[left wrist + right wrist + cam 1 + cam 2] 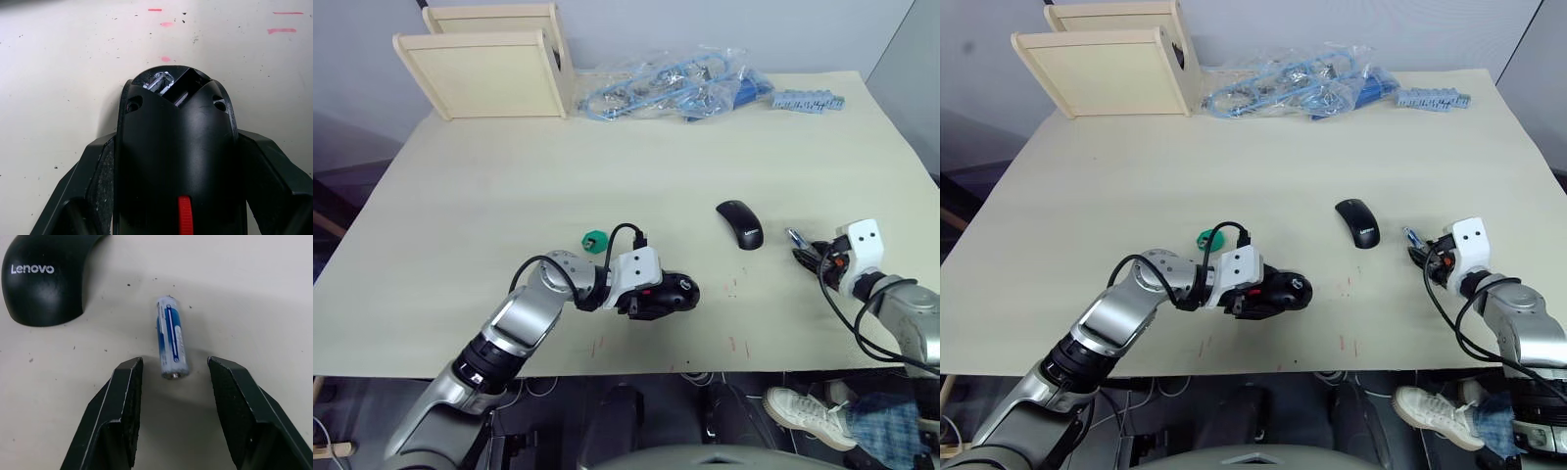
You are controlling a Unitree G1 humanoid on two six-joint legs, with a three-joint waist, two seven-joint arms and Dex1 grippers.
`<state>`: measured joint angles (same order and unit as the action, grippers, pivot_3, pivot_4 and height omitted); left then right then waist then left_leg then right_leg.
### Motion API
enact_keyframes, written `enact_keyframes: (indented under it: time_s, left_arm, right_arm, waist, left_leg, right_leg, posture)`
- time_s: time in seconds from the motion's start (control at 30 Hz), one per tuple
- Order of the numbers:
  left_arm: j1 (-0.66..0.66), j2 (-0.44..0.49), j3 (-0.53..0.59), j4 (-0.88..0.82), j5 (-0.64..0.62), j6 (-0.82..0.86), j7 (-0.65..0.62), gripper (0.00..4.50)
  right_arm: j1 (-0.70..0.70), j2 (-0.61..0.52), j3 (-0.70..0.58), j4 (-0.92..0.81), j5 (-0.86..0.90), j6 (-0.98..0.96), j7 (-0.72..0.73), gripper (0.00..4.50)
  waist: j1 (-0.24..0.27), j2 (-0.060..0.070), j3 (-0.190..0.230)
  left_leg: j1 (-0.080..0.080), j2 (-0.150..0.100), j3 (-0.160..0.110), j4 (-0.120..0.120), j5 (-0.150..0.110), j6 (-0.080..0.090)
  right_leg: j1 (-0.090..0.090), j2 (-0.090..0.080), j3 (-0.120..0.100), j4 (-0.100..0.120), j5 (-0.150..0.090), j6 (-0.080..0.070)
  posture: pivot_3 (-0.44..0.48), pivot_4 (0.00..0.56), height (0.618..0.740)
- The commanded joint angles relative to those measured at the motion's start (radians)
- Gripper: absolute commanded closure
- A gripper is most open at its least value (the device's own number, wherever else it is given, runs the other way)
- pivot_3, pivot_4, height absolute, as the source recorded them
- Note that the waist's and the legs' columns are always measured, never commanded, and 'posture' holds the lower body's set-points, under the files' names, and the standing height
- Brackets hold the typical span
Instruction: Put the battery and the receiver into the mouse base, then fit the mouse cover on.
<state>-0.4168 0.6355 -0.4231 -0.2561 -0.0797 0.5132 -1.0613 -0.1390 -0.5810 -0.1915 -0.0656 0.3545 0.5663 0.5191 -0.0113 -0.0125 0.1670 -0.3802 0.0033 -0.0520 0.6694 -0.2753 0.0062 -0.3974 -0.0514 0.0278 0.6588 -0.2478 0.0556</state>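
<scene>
Eye views: the left gripper (pixel 656 297) is clamping the mouse base (pixel 672 291) near the front edge of the table (pixel 489 176), about mid-width, with a green disc (pixel 594 239) lying just behind that arm. The mouse cover (pixel 740 224) is sitting further toward the right edge, and the right gripper (pixel 806 257) is hovering just to the right of it, so the right arm is clearly the nearer one to the battery (pixel 1411 236), which is showing here as little more than a thin sliver. Left wrist view: both fingers are pressing the base's flanks; the open compartment with metal contacts is facing away from the wrist, apparently empty. Right wrist view: the fingers are standing apart, unloaded, and the battery is lying on the table straight ahead, its near end just between the fingertips, long axis running roughly along the fingers rather than across them; the cover is resting close beyond, apart from it. Receiver: not identifiable with confidence.
</scene>
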Motion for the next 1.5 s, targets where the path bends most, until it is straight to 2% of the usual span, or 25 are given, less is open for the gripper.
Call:
enact_keyframes:
  time_s: [0.03, 0.13, 0.17, 0.2, 0.27, 0.3, 0.5, 0.6, 0.73, 0.87, 1.03, 1.17, 1.2, 1.27, 1.4, 1.5]
  left_arm:
    - [0.016, -0.004, -0.032, -0.015, 0.006, 0.003, -0.008, 1.56]
    - [0.018, -0.008, -0.035, -0.016, 0.007, 0.000, -0.006, 1.56]
    - [0.018, -0.009, -0.035, -0.016, 0.007, 0.000, -0.005, 1.56]
    - [0.019, -0.010, -0.036, -0.016, 0.007, -0.001, -0.005, 1.56]
    - [0.020, -0.010, -0.035, -0.017, 0.007, -0.001, -0.005, 1.56]
    - [0.019, -0.011, -0.034, -0.015, 0.006, 0.000, -0.005, 1.56]
    - [0.018, -0.013, -0.033, -0.007, 0.007, -0.003, -0.005, 1.56]
    - [0.019, -0.011, -0.030, -0.005, 0.007, -0.005, -0.007, 1.56]
    - [0.018, -0.006, -0.028, 0.000, 0.008, -0.011, -0.012, 1.56]
    - [0.015, 0.000, -0.026, 0.000, 0.006, -0.013, -0.019, 1.56]
    - [0.012, 0.006, -0.027, 0.003, 0.006, -0.018, -0.027, 1.56]
    - [0.010, 0.010, -0.028, 0.000, 0.005, -0.016, -0.030, 1.56]
    - [0.010, 0.012, -0.028, -0.001, 0.005, -0.015, -0.031, 1.56]
    - [0.011, 0.015, -0.029, -0.005, 0.004, -0.013, -0.032, 1.56]
    - [0.011, 0.018, -0.028, -0.009, 0.002, -0.009, -0.033, 1.56]
    - [0.012, 0.019, -0.027, -0.011, 0.001, -0.007, -0.034, 1.56]
  right_arm:
    - [-0.026, 0.000, -0.010, -0.007, -0.005, 0.000, -0.007, 2.29]
    - [-0.038, 0.003, -0.006, 0.002, -0.007, 0.004, -0.008, 2.29]
    - [-0.041, 0.006, -0.006, 0.003, -0.005, 0.006, -0.007, 2.81]
    - [-0.044, 0.008, -0.006, 0.003, -0.005, 0.006, -0.004, 3.08]
    - [-0.046, 0.009, -0.005, 0.000, -0.007, 0.004, -0.001, 4.20]
    - [-0.047, 0.009, -0.005, -0.002, -0.007, 0.006, 0.001, 4.44]
    - [-0.013, -0.039, -0.027, -0.089, 0.018, 0.023, 0.062, 4.43]
    - [0.035, -0.105, -0.063, -0.211, 0.065, 0.075, 0.117, 4.43]
    - [0.108, -0.218, -0.111, -0.413, 0.179, 0.211, 0.192, 4.43]
    - [0.103, -0.345, -0.130, -0.607, 0.280, 0.469, 0.153, 4.43]
    - [-0.029, -0.422, -0.122, -0.711, 0.509, 0.752, 0.157, 4.43]
    - [-0.236, -0.375, -0.048, -0.713, 0.606, 0.974, 0.075, 4.43]
    - [-0.286, -0.333, -0.031, -0.702, 0.627, 1.013, 0.042, 4.43]
    - [-0.344, -0.298, 0.002, -0.678, 0.699, 1.045, -0.016, 4.43]
    - [-0.429, -0.313, 0.121, -0.628, 0.856, 1.048, -0.124, 4.43]
    - [-0.463, -0.290, 0.154, -0.559, 0.987, 1.048, -0.238, 4.43]
  waist:
    - [0.000, 0.000, 0.000]
    - [0.000, 0.000, 0.000]
    - [0.000, 0.000, 0.000]
    - [0.001, 0.000, 0.000]
    - [0.001, 0.000, 0.000]
    - [0.001, 0.000, 0.000]
    - [0.002, 0.000, 0.000]
    - [0.002, 0.001, 0.000]
    - [0.001, 0.001, 0.000]
    - [0.000, 0.002, 0.000]
    - [0.000, 0.001, 0.000]
    - [0.000, 0.001, 0.000]
    - [0.000, 0.001, 0.001]
    - [-0.002, 0.001, 0.000]
    - [0.000, 0.001, 0.001]
    - [0.000, 0.000, 0.001]
  left_leg:
    - [0.000, 0.000, 0.000, 0.000, 0.000, 0.000]
    - [0.000, 0.000, 0.000, 0.000, 0.000, 0.000]
    - [0.000, 0.000, 0.000, 0.000, 0.000, 0.000]
    - [0.000, 0.000, 0.000, 0.000, 0.000, 0.000]
    - [0.000, 0.000, 0.000, 0.000, 0.000, 0.000]
    - [0.000, 0.000, 0.000, 0.000, 0.000, 0.000]
    - [0.000, 0.000, 0.000, 0.000, 0.000, 0.000]
    - [0.000, 0.000, 0.000, 0.000, 0.000, 0.000]
    - [-0.001, 0.000, -0.001, 0.000, 0.000, 0.000]
    - [-0.001, 0.000, -0.002, 0.000, 0.000, 0.000]
    - [-0.001, 0.000, -0.003, 0.000, 0.000, 0.000]
    - [-0.002, 0.000, -0.004, 0.000, 0.000, 0.000]
    - [-0.002, 0.000, -0.004, 0.000, 0.000, 0.000]
    - [-0.002, 0.000, -0.004, 0.000, 0.000, 0.000]
    - [-0.004, 0.000, -0.007, 0.000, 0.000, 0.000]
    - [-0.004, -0.001, -0.007, 0.000, 0.000, 0.000]
  right_leg:
    - [0.000, 0.000, 0.000, 0.000, 0.000, 0.000]
    - [0.000, 0.000, 0.000, 0.000, 0.000, 0.000]
    - [0.000, 0.000, 0.000, 0.000, 0.000, 0.000]
    - [0.000, 0.000, 0.000, 0.000, 0.000, 0.000]
    - [0.000, 0.000, 0.000, 0.000, 0.000, 0.000]
    - [0.000, 0.000, 0.000, 0.000, 0.000, 0.000]
    - [0.000, 0.000, 0.000, 0.000, 0.000, 0.000]
    - [0.000, 0.000, 0.000, 0.000, 0.000, 0.000]
    - [0.000, 0.000, -0.001, -0.001, 0.000, 0.000]
    - [0.000, 0.000, -0.001, 0.000, 0.000, 0.000]
    - [0.000, 0.000, -0.002, -0.001, 0.000, 0.000]
    - [0.000, 0.000, -0.003, -0.002, 0.000, 0.000]
    - [0.000, 0.000, -0.003, -0.001, 0.000, 0.000]
    - [0.000, 0.000, -0.003, -0.001, 0.000, 0.000]
    - [-0.001, -0.001, -0.006, -0.003, 0.000, 0.000]
    - [-0.001, -0.001, -0.005, -0.002, 0.000, 0.000]
  posture:
    - [0.000, 0.150, 0.740]
    - [0.000, 0.150, 0.740]
    - [0.000, 0.150, 0.740]
    - [0.000, 0.150, 0.740]
    - [0.000, 0.150, 0.740]
    - [0.000, 0.150, 0.740]
    - [0.000, 0.150, 0.740]
    - [0.000, 0.150, 0.740]
    - [0.000, 0.150, 0.740]
    - [0.000, 0.150, 0.740]
    - [0.000, 0.150, 0.740]
    - [0.000, 0.150, 0.740]
    - [0.000, 0.150, 0.740]
    - [0.000, 0.150, 0.740]
    - [0.000, 0.150, 0.740]
    - [0.000, 0.150, 0.740]
